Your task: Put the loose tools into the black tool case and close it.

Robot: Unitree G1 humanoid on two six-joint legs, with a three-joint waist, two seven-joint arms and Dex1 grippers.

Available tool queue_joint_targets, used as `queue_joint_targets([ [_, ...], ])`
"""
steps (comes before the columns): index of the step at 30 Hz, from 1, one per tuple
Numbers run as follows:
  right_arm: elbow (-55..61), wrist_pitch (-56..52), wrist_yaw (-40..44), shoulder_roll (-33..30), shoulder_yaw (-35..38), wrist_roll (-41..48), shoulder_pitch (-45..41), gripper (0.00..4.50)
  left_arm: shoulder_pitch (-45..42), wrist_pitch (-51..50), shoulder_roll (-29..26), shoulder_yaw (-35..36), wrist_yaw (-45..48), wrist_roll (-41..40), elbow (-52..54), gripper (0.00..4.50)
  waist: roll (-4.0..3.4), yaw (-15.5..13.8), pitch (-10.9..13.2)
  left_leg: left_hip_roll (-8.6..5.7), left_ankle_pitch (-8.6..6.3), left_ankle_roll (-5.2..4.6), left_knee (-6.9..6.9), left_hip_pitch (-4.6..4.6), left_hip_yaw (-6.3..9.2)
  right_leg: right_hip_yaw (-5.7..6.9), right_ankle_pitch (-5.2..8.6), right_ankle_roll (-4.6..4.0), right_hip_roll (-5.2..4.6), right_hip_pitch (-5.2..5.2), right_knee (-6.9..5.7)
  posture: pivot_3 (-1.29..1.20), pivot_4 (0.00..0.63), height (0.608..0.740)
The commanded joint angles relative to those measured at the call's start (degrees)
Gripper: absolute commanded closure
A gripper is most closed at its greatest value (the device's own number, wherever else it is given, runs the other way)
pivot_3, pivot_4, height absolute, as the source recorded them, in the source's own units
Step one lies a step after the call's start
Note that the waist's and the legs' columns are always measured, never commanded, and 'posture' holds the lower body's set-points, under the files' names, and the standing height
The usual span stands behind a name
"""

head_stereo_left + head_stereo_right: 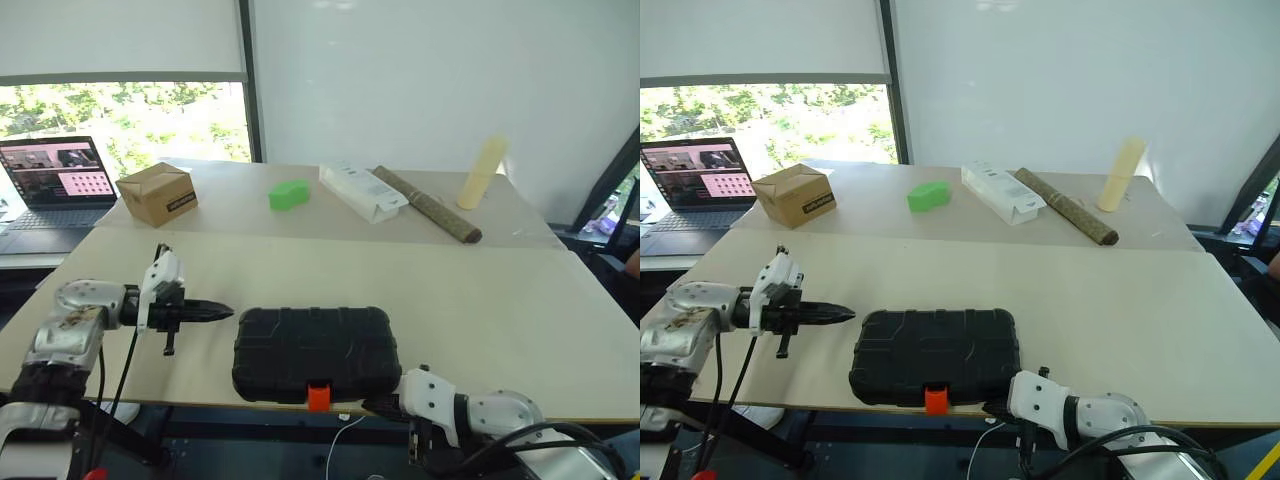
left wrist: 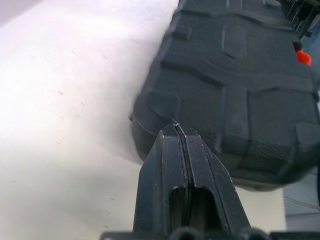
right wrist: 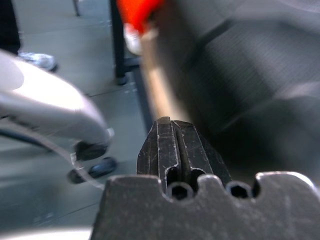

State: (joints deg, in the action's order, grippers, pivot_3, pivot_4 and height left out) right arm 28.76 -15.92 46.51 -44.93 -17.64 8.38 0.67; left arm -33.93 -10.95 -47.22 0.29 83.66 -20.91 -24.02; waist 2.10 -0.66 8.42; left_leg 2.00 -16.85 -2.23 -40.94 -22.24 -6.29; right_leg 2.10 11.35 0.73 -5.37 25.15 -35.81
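Two pale beige tables [image 1: 480, 300] stand pushed together in a bright room, the far one against a white wall, with a window on the left showing green trees under a half-drawn blind. An open laptop [image 1: 55, 185] sits on a lower desk by that window. Along the far table lie a brown cardboard box [image 1: 157, 193], a green block [image 1: 289, 194], a flat white box [image 1: 362, 191], a long brown textured roll [image 1: 428, 204] lying at a slant, and a cream-coloured tube [image 1: 481, 173] standing nearly upright.

The black tool case [image 1: 313, 352] lies flat and closed at the near edge of the front table, lid up. Its long axis runs left to right, parallel to that edge, and its orange latch [image 1: 318, 396] sits at the middle of the front side, facing the robot and hanging just over the rim.

The left gripper [image 1: 222, 312] hovers above the table just beside the case's left end, pointing right toward it; its two black fingers [image 2: 182, 170] are pressed flat together with nothing between them. The right gripper [image 3: 170, 131] is low at the table's front edge, near the case's right front corner beside the latch, its fingers likewise clamped together on nothing. I see no loose tools on either table.
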Motion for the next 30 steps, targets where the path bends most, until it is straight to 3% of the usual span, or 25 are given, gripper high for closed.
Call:
queue_joint_targets([
  [1, -0.2, -1.68, 0.4, 1.5, 0.46, -0.32, -3.29, 4.45, -6.27, 1.31, 3.59, -2.43, -5.92, 5.19, -5.46, 4.47, 0.05, -0.16, 0.02, -0.02, 0.0, 0.0, -0.05, -0.04, -0.01, 0.04, -0.01, 0.0, 0.0, -0.01, 0.0, 0.0, 0.15, 0.74],
  [5, -1.1, -3.71, 0.28, 4.0, -0.25, -0.74, -6.42, 4.45, -11.12, 4.08, 7.57, -6.69, -11.71, 12.77, -13.22, 4.47, 0.08, 0.06, 0.04, -0.05, 0.0, 0.0, -0.08, -0.08, -0.02, 0.05, -0.02, 0.01, 0.01, -0.03, 0.02, 0.0, 0.15, 0.74],
  [10, -5.77, -5.6, -1.68, 7.1, 0.66, -2.69, -12.41, 4.45, -10.03, 4.11, 8.66, -7.7, -4.89, 11.54, -12.79, 4.47, 0.13, 1.28, 0.07, 0.0, 0.03, 0.04, -0.05, -0.11, -0.02, 0.01, -0.03, -0.01, 0.08, 0.05, -0.01, 0.0, 0.15, 0.74],
  [19, -16.67, -3.76, -1.23, 7.57, 0.96, -6.53, -20.35, 4.45, -8.65, 4.04, 9.47, -3.93, -10.35, 11.34, -12.65, 4.47, 0.13, 1.33, 0.07, 0.0, 0.02, 0.02, -0.04, -0.13, 0.07, 0.01, -0.03, 0.0, 0.03, 0.08, -0.02, 0.0, 0.15, 0.74],
  [23, -14.31, -3.69, 0.86, 5.11, 3.92, -4.55, -18.2, 4.45, -9.22, 6.17, 9.26, -1.45, -11.78, 10.11, -11.45, 4.47, 0.14, 0.97, 0.09, -0.03, 0.01, 0.01, -0.04, -0.22, 0.11, 0.07, -0.02, 0.01, -0.01, 0.11, 0.0, 0.0, 0.15, 0.74],
  [25, -9.56, -4.68, 3.36, 2.71, 6.67, -1.53, -14.79, 4.45, -10.1, 2.9, 9.65, -0.09, -7.82, 6.06, -7.5, 4.47, 0.13, 0.72, 0.1, -0.03, 0.01, 0.0, -0.03, -0.21, 0.12, 0.08, -0.03, 0.02, -0.03, 0.1, 0.01, 0.0, 0.15, 0.74],
  [30, 2.37, -9.5, 6.27, 0.32, 8.96, 4.71, -7.3, 4.45, -11.51, -1.2, 10.69, -3.61, -2.89, 5.21, -1.59, 4.47, 0.12, 0.04, 0.1, -0.05, 0.05, 0.07, -0.06, -0.4, 0.14, 0.16, -0.05, 0.11, -0.03, 0.11, -0.01, 0.0, 0.15, 0.74],
])
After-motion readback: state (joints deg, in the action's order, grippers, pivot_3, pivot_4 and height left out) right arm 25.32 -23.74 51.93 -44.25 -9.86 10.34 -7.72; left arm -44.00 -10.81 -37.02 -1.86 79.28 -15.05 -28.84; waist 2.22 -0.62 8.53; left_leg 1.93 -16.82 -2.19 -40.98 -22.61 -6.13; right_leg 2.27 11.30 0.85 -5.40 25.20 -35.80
